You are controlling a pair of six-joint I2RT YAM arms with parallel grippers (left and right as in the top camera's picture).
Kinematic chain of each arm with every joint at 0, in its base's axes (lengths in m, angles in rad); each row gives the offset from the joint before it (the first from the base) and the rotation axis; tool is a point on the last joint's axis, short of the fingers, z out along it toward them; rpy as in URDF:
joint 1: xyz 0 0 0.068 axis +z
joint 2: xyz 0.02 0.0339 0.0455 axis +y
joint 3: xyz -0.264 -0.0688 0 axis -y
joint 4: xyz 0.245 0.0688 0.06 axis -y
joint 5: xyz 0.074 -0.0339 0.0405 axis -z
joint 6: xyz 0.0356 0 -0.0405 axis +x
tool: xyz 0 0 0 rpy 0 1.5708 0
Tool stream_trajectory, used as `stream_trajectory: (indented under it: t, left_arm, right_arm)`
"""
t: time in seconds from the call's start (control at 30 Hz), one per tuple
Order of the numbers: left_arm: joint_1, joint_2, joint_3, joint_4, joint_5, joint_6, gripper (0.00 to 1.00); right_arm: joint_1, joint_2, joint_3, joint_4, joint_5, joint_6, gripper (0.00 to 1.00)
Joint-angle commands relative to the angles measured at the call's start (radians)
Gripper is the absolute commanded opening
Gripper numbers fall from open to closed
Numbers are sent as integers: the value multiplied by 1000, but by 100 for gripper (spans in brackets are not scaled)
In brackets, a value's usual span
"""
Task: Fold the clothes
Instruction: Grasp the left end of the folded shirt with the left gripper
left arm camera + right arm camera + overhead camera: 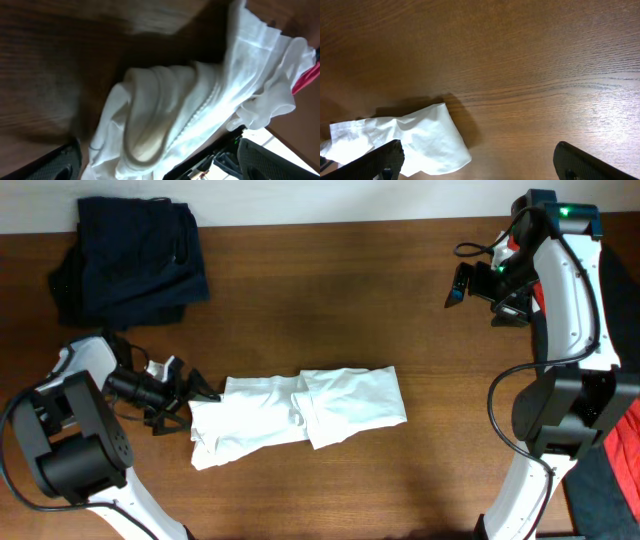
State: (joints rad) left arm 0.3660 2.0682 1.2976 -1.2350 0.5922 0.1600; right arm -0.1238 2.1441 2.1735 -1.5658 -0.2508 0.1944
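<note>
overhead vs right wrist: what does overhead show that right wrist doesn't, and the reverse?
Overhead only: the navy clothes piled at the upper left, and the left tool, open at the left edge of the white shirt. Right wrist only: close wood grain and the right tool from behind, open over bare wood. Both: the white shirt's right end lying on the brown table.

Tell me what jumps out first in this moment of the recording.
A rumpled, partly folded white T-shirt lies centred on the table, the open left gripper at its left edge. A navy garment sits heaped at the far left corner; the right gripper hangs open over bare wood.
</note>
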Motion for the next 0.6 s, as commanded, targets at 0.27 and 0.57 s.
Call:
stream_trajectory:
  t: [0.27, 0.57]
  left_arm:
    - [-31, -21, -26, 57, -193, -95, 99]
    - [-161, -21, -76, 69, -188, -121, 57]
  right_arm:
    - [6, -8, 11, 2, 9, -2, 99]
    - [6, -8, 11, 3, 9, -2, 99]
